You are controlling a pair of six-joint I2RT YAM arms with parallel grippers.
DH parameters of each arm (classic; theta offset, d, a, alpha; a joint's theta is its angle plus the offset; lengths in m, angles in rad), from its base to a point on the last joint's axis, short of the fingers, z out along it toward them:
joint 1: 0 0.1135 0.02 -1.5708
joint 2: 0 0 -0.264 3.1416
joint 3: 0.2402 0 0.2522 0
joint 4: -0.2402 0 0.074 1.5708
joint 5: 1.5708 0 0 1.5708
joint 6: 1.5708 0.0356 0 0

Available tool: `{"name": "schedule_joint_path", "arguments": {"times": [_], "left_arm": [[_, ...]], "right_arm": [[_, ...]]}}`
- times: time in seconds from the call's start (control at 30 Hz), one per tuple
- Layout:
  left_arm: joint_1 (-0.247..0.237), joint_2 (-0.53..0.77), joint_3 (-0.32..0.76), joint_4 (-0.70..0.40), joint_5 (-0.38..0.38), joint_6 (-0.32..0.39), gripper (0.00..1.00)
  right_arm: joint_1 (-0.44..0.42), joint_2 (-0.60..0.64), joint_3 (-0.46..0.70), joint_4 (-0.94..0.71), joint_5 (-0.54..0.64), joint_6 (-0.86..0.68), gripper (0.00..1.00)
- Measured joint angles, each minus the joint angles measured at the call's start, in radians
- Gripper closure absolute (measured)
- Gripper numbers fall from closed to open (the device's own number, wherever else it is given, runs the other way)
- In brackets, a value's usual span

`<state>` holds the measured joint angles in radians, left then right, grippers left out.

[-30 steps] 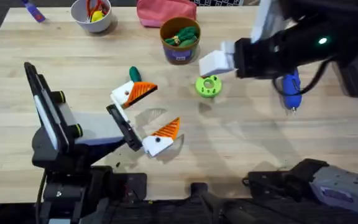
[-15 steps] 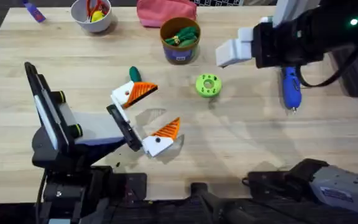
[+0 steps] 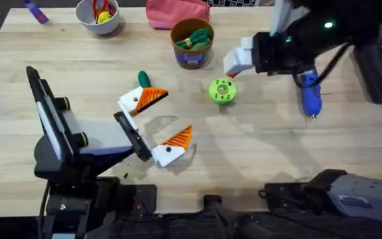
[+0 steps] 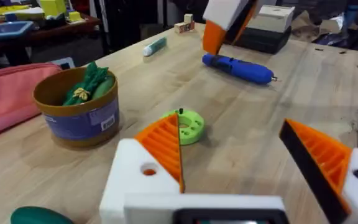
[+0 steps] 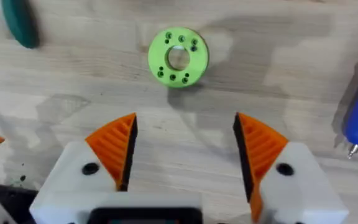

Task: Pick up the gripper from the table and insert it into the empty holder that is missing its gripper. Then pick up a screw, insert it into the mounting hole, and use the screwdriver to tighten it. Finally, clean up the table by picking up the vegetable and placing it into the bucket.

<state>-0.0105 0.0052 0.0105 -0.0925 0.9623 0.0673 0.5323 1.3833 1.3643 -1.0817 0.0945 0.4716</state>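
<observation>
My left gripper (image 3: 159, 123) stands open over the table's middle. Both of its white holders carry an orange ribbed gripper (image 4: 163, 146). One holder's mounting hole (image 4: 148, 169) looks orange inside. My right gripper (image 3: 236, 61) hangs open and empty just beyond the round green disc (image 5: 178, 57). The blue screwdriver (image 3: 308, 93) lies on the table to the right of that gripper. Just behind the left gripper's far finger lies the dark green vegetable (image 3: 143, 79). Behind the disc stands the orange-brown bucket (image 3: 192, 53), with green toys inside.
A white bowl (image 3: 98, 16) and a pink pouch (image 3: 178, 13) stand along the far edge. A teal marker (image 4: 155, 45) lies farther back. Bare wood stretches across the near right of the table (image 3: 257, 153).
My right gripper swung right and away from the green disc, then came back left to hang just beyond it. The left arm and the table's things have not moved.
</observation>
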Motion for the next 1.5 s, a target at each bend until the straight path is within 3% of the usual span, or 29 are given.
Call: {"name": "schedule_joint_path", "arguments": {"times": [0.43,0.93,1.5], "left_arm": [[0.000,0.000,0.000,0.000,0.004,0.000,0.015],[0.000,0.000,0.000,-0.001,0.006,0.000,0.015],[0.000,0.000,0.000,-0.001,0.007,0.000,0.015]], "right_arm": [[0.000,0.188,0.000,0.043,0.089,0.183,0.179],[-0.032,0.350,0.000,0.138,0.065,0.218,0.192],[-0.056,0.437,0.000,0.208,0.039,0.259,0.288]]}}
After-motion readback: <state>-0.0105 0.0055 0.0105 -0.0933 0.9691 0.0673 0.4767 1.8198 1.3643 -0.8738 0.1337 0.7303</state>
